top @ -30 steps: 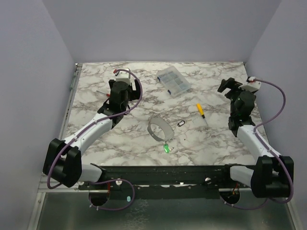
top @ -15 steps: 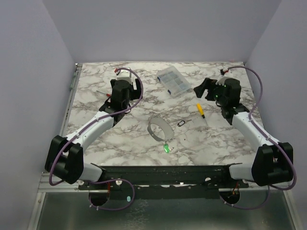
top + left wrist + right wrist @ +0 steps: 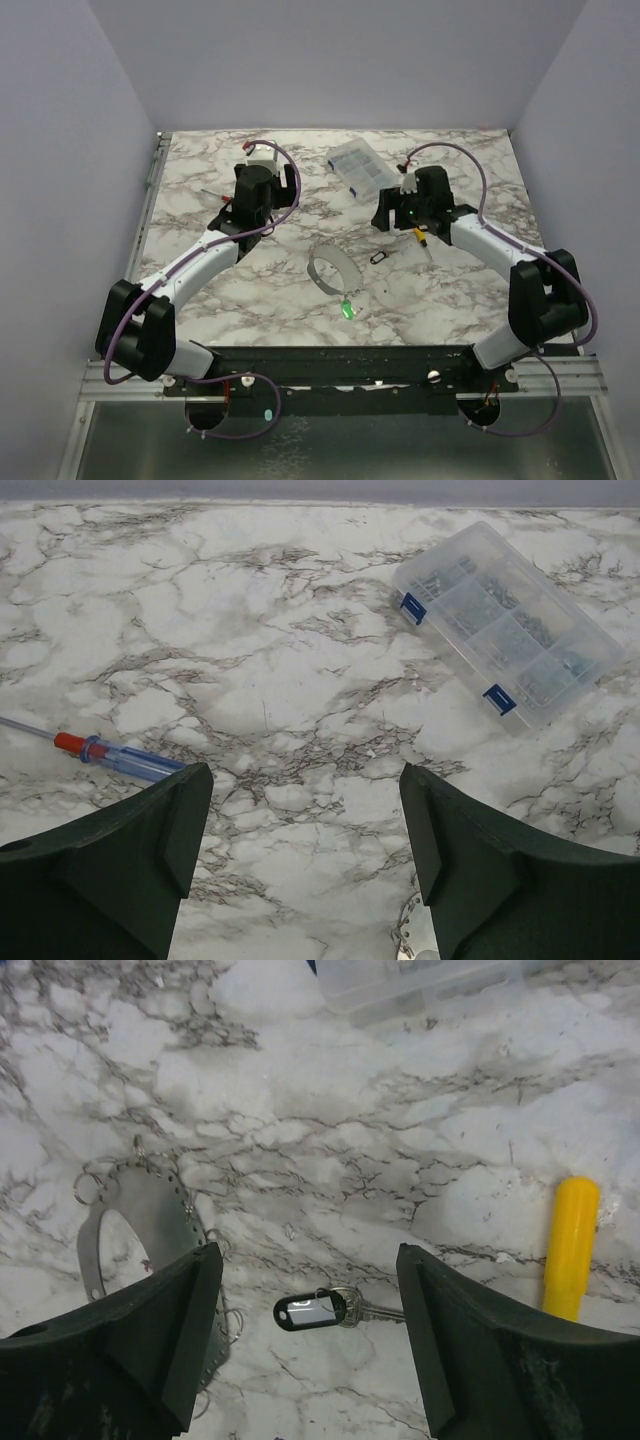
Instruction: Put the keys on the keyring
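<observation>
Left tool (image 3: 305, 780) and right tool (image 3: 305, 1260) gape empty — the right could skid the flat keys (image 3: 368, 1310) across the slick counter (image 3: 300, 1110).

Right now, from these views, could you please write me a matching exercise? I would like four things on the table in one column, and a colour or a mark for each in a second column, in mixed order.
Things
1. parts box
2. tagged key
3. strap loop
4. screwdriver handle

Descriptions
A. yellow
B. clear plastic with blue latches
C. grey, with a small green object close to it
D. carries a black tag

Pairs: 1-B; 2-D; 3-C; 4-A
</observation>
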### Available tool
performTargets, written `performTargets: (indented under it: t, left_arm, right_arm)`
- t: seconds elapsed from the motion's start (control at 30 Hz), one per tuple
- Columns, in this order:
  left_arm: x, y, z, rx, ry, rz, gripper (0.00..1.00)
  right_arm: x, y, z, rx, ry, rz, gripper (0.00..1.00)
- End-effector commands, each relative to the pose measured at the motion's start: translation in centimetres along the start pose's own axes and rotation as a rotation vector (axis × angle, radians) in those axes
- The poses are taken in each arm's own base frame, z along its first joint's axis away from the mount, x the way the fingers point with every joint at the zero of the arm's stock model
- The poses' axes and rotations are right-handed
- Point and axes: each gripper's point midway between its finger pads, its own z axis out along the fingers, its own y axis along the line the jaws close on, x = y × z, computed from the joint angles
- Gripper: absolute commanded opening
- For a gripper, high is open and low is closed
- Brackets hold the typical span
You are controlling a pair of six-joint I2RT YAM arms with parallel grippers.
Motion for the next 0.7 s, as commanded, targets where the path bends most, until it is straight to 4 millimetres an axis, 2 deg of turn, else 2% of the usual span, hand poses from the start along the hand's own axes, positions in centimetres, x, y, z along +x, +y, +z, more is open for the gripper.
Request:
performTargets:
  t: [0.0, 0.17, 0.33, 0.47, 0.53, 0.67]
  left_arm:
    - [-0.8, -0.4, 0.0, 0.023, -0.004, 0.009, 0.82]
    - [-0.7, -0.6, 0.0, 0.032, 0.0, 0.01, 0.79]
    - [-0.7, -0.8, -0.1, 0.045, 0.003, 0.007, 0.77]
    - [-0.7, -0.9, -0.2, 0.05, 0.006, 0.015, 0.72]
    - [-0.8, -1.2, -0.2, 0.056, 0.008, 0.027, 0.7]
    - [-0.4, -2.9, -0.9, 0.111, 0.02, 0.107, 0.7]
  right_arm:
    - [4.1, -0.6, 1.2, 0.062, 0.157, -0.016, 0.77]
    - [6.9, 0.0, 2.0, 0.088, 0.226, -0.046, 0.74]
    - [7.9, -0.5, 2.1, 0.129, 0.258, -0.051, 0.7]
    - [8.9, 0.5, 1.7, 0.123, 0.275, -0.05, 0.68]
    - [9.5, 1.9, 1.3, 0.109, 0.275, -0.051, 0.65]
    - [10.2, 2.7, 0.0, 0.175, 0.241, 0.014, 0.63]
